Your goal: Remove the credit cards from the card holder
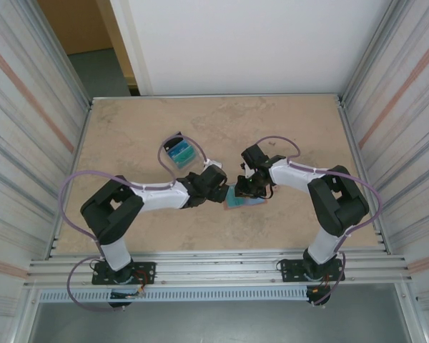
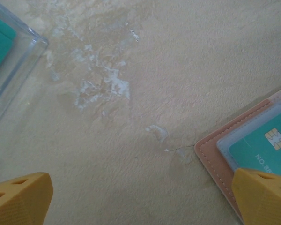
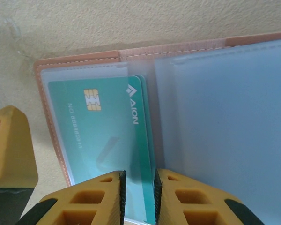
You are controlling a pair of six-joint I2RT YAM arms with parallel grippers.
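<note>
The salmon-pink card holder (image 3: pixel 79 60) lies opened flat near the middle of the bench (image 1: pixel 129 128), its stitched rim framing cloudy blue-grey pockets. A teal card (image 3: pixel 103 136) with a gold chip and white AION lettering sits in one half's pocket, one long edge reaching past the pocket mouth toward the fold. More teal and blue cards (image 1: pixel 180 151) are stacked farther off to the left.

Salmon-pink card holder (image 3: pixel 77 56), teal credit card (image 3: pixel 98 136), yellow fingers (image 3: pixel 84 204)

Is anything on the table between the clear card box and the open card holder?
No: the left wrist view shows bare, smeared tabletop between clear box and card holder.
</note>
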